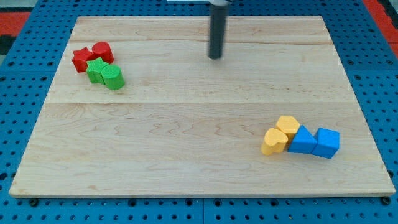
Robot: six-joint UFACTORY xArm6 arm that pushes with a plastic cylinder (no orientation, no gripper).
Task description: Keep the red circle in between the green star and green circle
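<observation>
The red circle (pixel 102 51) sits near the view's top left, touching the red star (pixel 81 60) on its left. Just below them the green star (pixel 95 71) and the green circle (pixel 113 77) stand side by side, touching each other. The red circle is above both green blocks, not between them. My tip (pixel 215 57) rests on the board near the top middle, well to the right of this cluster and touching no block.
Two yellow blocks (pixel 288 126) (pixel 274 141) and two blue blocks (pixel 303 140) (pixel 327 143) form a cluster at the view's bottom right. The wooden board (pixel 199 168) lies on a blue pegboard surface (pixel 18 93).
</observation>
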